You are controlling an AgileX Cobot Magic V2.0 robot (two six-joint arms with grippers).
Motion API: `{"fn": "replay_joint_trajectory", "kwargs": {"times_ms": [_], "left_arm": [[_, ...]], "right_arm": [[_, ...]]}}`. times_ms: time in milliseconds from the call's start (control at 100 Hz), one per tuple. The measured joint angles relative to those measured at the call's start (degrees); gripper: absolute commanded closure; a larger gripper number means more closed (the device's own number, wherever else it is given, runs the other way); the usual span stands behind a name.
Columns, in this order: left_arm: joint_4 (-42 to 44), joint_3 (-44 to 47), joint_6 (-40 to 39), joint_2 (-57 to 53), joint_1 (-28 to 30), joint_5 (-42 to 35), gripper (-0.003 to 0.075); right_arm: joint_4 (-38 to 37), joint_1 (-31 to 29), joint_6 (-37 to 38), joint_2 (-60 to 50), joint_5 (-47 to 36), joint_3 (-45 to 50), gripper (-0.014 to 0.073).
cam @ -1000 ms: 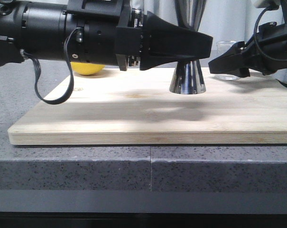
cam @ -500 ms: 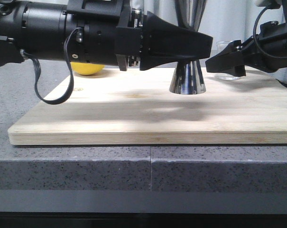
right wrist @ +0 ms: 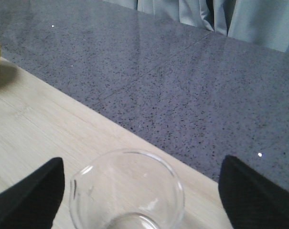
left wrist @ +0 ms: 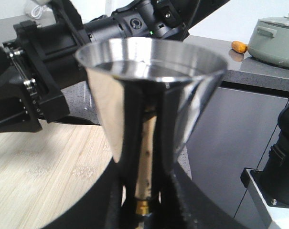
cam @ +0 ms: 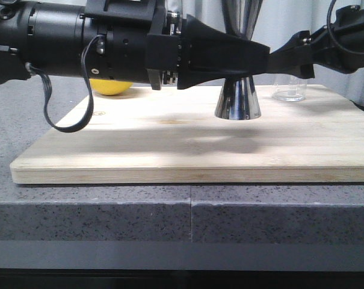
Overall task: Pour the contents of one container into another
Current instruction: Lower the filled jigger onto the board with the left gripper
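Rising since earlier: right gripper (right wrist: 142, 191), open; beaker (cam: 289, 92) uncovered

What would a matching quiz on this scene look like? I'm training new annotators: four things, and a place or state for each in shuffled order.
Things:
1. steel jigger
2. glass beaker
3. lemon
4. wooden board

Descriptions:
A. partly hidden behind the left arm
B. lies on the grey stone counter
C. clamped at its waist by the left hand
D. empty, standing between the open fingers of the right hand

Pairs: 1-C, 2-D, 3-A, 4-B
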Motion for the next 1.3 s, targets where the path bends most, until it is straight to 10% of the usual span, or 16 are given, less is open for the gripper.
{"fn": "replay_joint_trajectory", "kwargs": {"times_ms": [1300], "left_arm": [[-4.46, -4.66, 2.68, 0.00, 7.79, 8.68, 0.0741]], "right_arm": [[2.36, 0.00, 0.00, -20.84, -1.68, 0.11, -0.0001]]}}
